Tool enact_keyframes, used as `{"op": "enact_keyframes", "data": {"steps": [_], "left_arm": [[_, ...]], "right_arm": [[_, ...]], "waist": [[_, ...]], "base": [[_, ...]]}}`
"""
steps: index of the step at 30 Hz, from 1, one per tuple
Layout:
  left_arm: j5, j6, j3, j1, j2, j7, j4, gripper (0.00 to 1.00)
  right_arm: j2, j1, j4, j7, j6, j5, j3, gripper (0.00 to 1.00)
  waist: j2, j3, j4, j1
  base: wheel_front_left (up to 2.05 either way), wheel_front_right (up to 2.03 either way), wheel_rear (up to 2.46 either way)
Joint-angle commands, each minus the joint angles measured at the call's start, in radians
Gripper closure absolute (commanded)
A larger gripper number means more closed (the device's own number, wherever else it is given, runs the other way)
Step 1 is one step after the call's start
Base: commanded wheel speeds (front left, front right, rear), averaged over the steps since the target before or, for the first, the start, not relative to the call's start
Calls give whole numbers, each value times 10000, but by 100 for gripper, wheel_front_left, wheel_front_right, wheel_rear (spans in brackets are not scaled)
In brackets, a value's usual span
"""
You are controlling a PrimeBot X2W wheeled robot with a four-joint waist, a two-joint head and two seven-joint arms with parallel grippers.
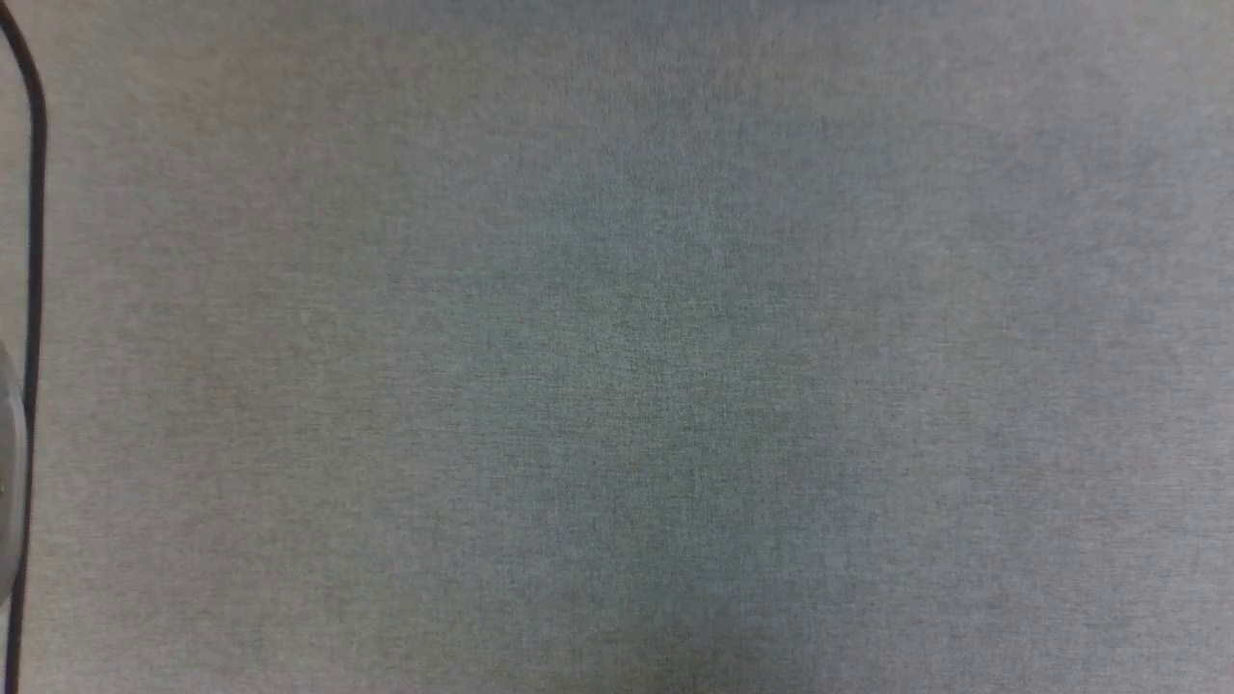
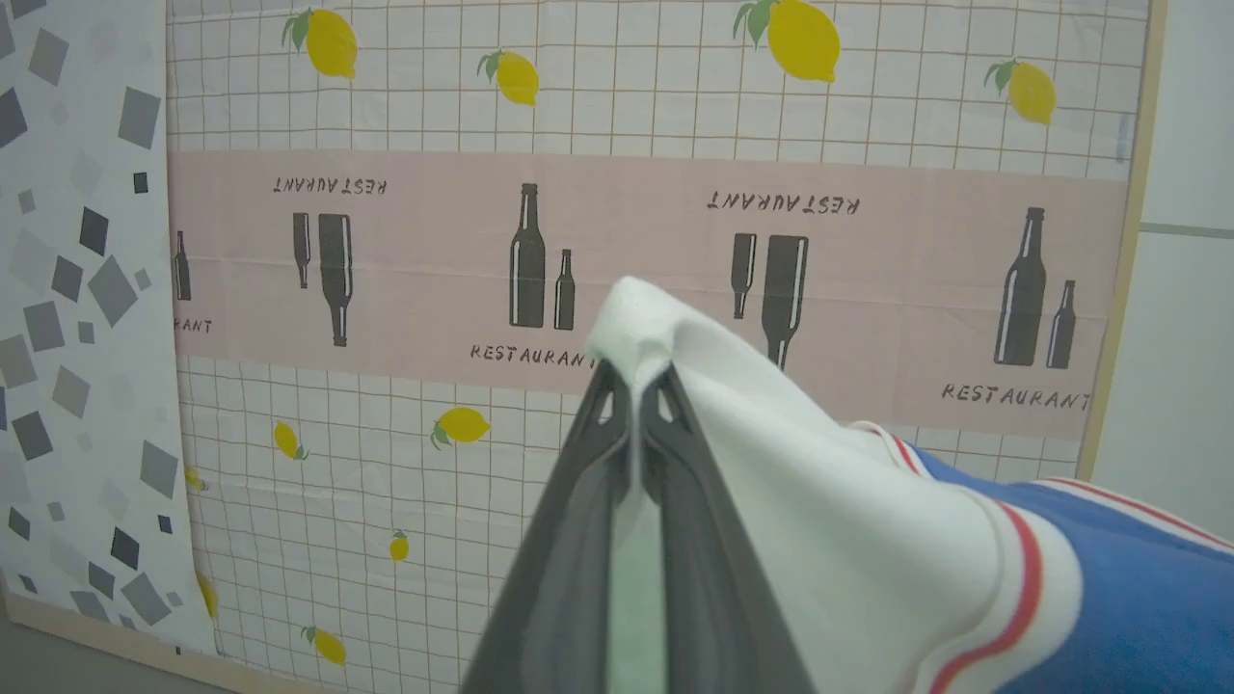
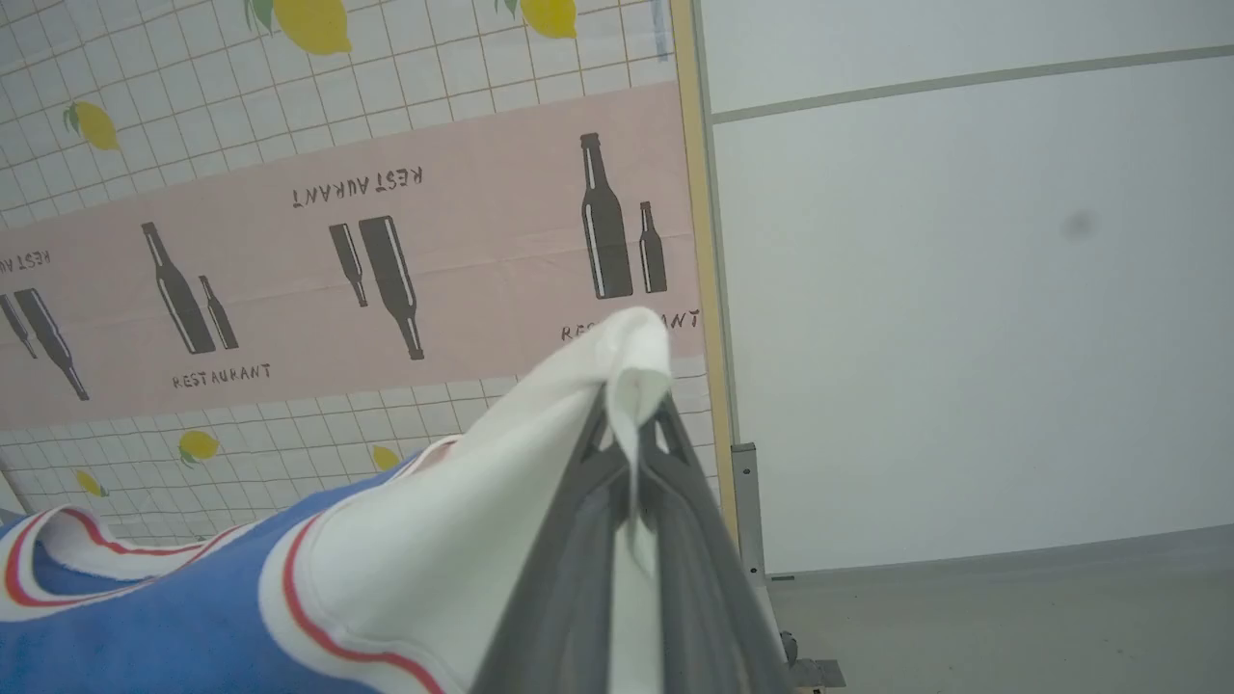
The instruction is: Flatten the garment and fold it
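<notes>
The garment [image 2: 848, 501] is a royal-blue shirt with white shoulders and red-and-white striped trim, and it is held up in the air. In the left wrist view my left gripper [image 2: 633, 390] is shut on a fold of its white cloth, and the blue body hangs away to the lower right. My right gripper [image 3: 631, 414] in the right wrist view is likewise shut on a white fold of the garment [image 3: 434, 549], whose blue part and striped collar trail to the lower left.
The grey cloth table top [image 1: 617, 347] spans the head view, with a black cable [image 1: 35, 241] along its left edge. A lemon-and-bottle printed backdrop [image 2: 578, 241] stands ahead of both wrists, a pale wall [image 3: 964, 289] and grey floor [image 3: 1012, 617] to its right.
</notes>
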Motion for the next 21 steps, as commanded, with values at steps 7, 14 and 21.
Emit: {"op": "enact_keyframes", "data": {"steps": [7, 14, 21], "left_arm": [[-251, -226, -81, 208, -247, -465, 730, 100], [-650, -787, -313, 1142, -872, -947, 1563, 100], [-1050, -1372, -444, 2644, -1329, -1527, 2272, 100]], "right_arm": [[-86, 223, 712, -346, 33, 517, 469, 100], [-187, 1577, 833, -551, 33, 1806, 1589, 100], [-501, 3837, 381, -904, 33, 3359, 2570, 100]], "waist": [[0, 545, 57, -2], [0, 334, 252, -2], [0, -623, 417, -2]], "base": [[0, 0, 0], [0, 0, 0], [0, 0, 0]]}}
